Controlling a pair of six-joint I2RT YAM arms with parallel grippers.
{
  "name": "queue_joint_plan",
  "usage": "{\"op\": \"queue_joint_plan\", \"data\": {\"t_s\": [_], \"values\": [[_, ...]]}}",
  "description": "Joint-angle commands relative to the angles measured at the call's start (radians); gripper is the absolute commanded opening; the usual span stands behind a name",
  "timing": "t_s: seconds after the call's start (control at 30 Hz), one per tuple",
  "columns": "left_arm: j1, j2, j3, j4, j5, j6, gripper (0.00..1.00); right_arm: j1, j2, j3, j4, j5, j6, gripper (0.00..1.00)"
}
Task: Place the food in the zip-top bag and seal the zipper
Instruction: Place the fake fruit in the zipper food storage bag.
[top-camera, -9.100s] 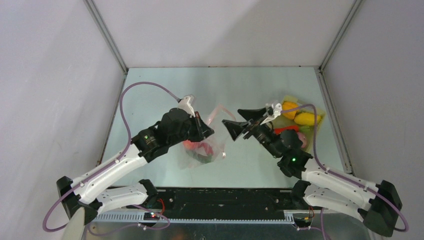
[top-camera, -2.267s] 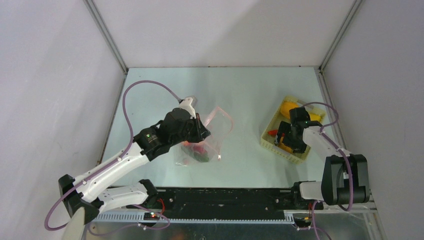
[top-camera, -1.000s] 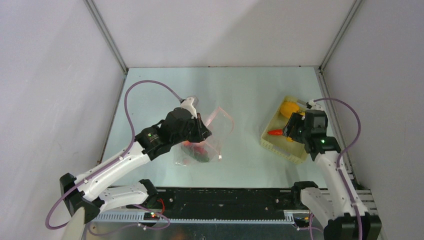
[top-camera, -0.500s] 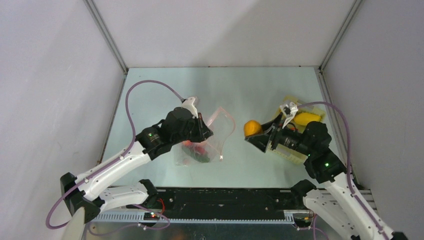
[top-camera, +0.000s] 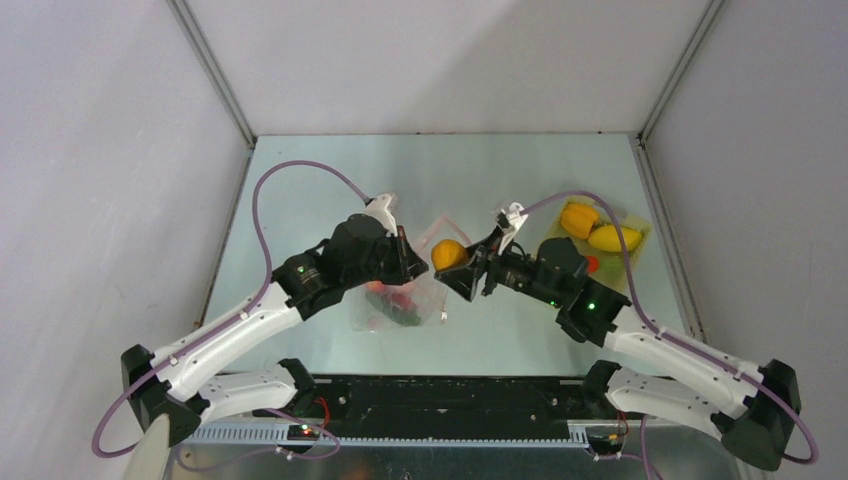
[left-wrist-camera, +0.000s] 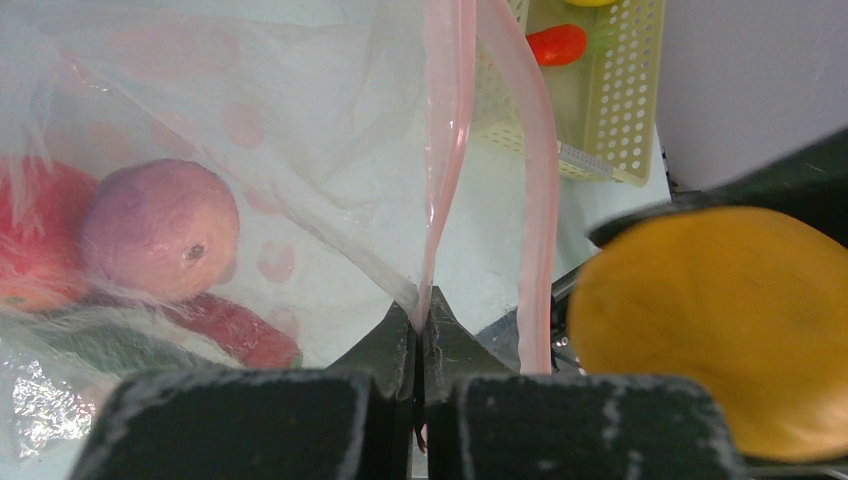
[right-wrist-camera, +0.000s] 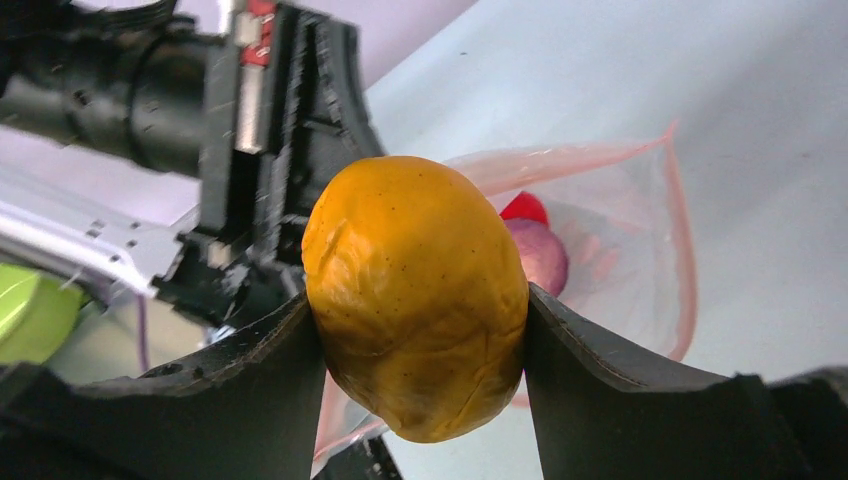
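The clear zip-top bag (top-camera: 405, 296) with pink dots lies mid-table, its mouth held up and open. My left gripper (top-camera: 412, 262) is shut on the pink zipper strip (left-wrist-camera: 445, 150) at the near lip. Inside the bag are a purple onion (left-wrist-camera: 160, 228), a red chili (left-wrist-camera: 235, 330) and red and green pieces. My right gripper (top-camera: 455, 268) is shut on an orange fruit (top-camera: 448, 254), held at the bag's mouth; it also shows in the right wrist view (right-wrist-camera: 415, 290) and the left wrist view (left-wrist-camera: 710, 325). The open mouth (right-wrist-camera: 600, 230) lies just behind the fruit.
The pale-yellow perforated basket (top-camera: 628, 262) stands at the right, holding an orange pepper (top-camera: 578, 218), a yellow pepper (top-camera: 614, 238) and a small red piece (top-camera: 592, 264). The left arm's purple cable (top-camera: 300, 180) arcs over the left of the table. Grey walls enclose the table.
My right arm lifted an orange fruit out of the basket and carried it left to the bag's mouth. My left gripper has kept holding the bag's lip in place.
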Motion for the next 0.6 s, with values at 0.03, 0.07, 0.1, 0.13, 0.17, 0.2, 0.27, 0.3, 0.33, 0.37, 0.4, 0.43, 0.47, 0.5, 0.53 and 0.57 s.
{"op": "queue_joint_plan", "data": {"t_s": [0.03, 0.07, 0.1, 0.13, 0.17, 0.2, 0.27, 0.3, 0.33, 0.37, 0.4, 0.43, 0.47, 0.5, 0.53, 0.57], "values": [[0.006, -0.042, -0.021, 0.038, 0.022, -0.018, 0.00, 0.022, 0.049, 0.095, 0.028, 0.216, -0.056, 0.38], [0.005, -0.043, -0.020, 0.036, 0.021, -0.019, 0.00, 0.021, 0.058, 0.096, 0.027, 0.237, -0.054, 0.39], [0.004, -0.044, -0.020, 0.037, 0.021, -0.018, 0.00, 0.022, 0.062, 0.096, 0.027, 0.244, -0.052, 0.40], [0.005, -0.043, -0.020, 0.038, 0.022, -0.017, 0.00, 0.023, 0.072, 0.096, 0.030, 0.251, -0.052, 0.42], [0.004, -0.043, -0.019, 0.037, 0.024, -0.017, 0.00, 0.024, 0.083, 0.097, 0.035, 0.252, -0.051, 0.44], [0.005, -0.045, -0.017, 0.035, 0.028, -0.017, 0.00, 0.024, 0.088, 0.097, 0.036, 0.253, -0.048, 0.45], [0.004, -0.048, -0.019, 0.037, 0.036, -0.018, 0.00, 0.028, 0.106, 0.099, 0.029, 0.258, -0.047, 0.47], [0.005, -0.050, -0.019, 0.040, 0.038, -0.018, 0.00, 0.031, 0.114, 0.099, 0.023, 0.260, -0.046, 0.47], [0.006, -0.055, -0.021, 0.040, 0.037, -0.019, 0.00, 0.035, 0.118, 0.099, 0.021, 0.260, -0.048, 0.49], [0.005, -0.057, -0.021, 0.038, 0.033, -0.019, 0.00, 0.038, 0.122, 0.099, 0.016, 0.254, -0.050, 0.50], [0.005, -0.064, -0.021, 0.036, 0.030, -0.020, 0.00, 0.042, 0.122, 0.100, 0.012, 0.252, -0.054, 0.50], [0.005, -0.066, -0.020, 0.033, 0.024, -0.020, 0.00, 0.042, 0.119, 0.100, 0.006, 0.251, -0.058, 0.51], [0.005, -0.070, -0.020, 0.031, 0.022, -0.020, 0.00, 0.043, 0.116, 0.100, 0.003, 0.250, -0.061, 0.52], [0.005, -0.073, -0.020, 0.032, 0.019, -0.021, 0.00, 0.043, 0.111, 0.100, -0.003, 0.251, -0.063, 0.54], [0.005, -0.076, -0.021, 0.032, 0.018, -0.023, 0.00, 0.043, 0.109, 0.100, -0.007, 0.251, -0.063, 0.57], [0.005, -0.079, -0.021, 0.033, 0.018, -0.025, 0.00, 0.043, 0.104, 0.100, -0.008, 0.249, -0.063, 0.64]]}}
